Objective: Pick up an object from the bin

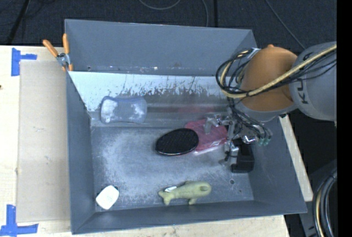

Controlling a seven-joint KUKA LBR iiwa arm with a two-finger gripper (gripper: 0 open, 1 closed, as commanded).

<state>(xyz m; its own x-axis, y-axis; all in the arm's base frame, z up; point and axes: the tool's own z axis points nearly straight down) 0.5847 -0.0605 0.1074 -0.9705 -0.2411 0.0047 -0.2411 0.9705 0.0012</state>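
Farthest from the gripper, well off towards the view's left and down by the near corner of the grey metal bin, a small white rounded block is seen. A clear plastic cup lying on its side is found well apart from the gripper too, to the left and up against the far wall. Below and to the left of the gripper, near but not touching, a pale yellow-green toy animal of elongated shape is laid with its long axis across the view. A black oval object with a ribbed top is set to the gripper's left at about its own height, and a flat pink piece is partly covered by it. This pink piece is the closest thing: it is placed just beside the gripper, to its left and slightly up, with its long axis slanted from lower left to upper right. Nothing is seen held, and whether the gripper is open or closed cannot be told. A grasp of the pink piece is judged to call for a short shift leftward, with the black oval to be avoided
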